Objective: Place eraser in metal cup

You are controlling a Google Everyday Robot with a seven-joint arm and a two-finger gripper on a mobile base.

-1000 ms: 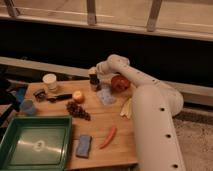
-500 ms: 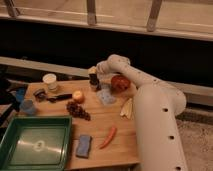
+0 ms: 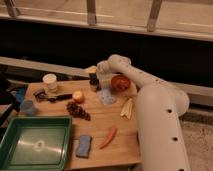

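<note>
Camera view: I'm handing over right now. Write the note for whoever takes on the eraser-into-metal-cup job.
Gripper: at the table's far edge, beside the red bowl.
Eraser: most likely the blue pad near the front edge.
Metal cup: not identifiable with confidence; the white cup is not it.
Done: nothing confirmed.
Left: grasp eraser, drop it in the metal cup.

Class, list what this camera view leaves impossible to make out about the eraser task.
- Gripper: at the table's far edge; its fingers show to the left of the wrist.
- Eraser: not certain; most likely the blue pad near the front edge.
- Metal cup: none recognisable.
- Green tray: left corner cut by the frame edge.
</note>
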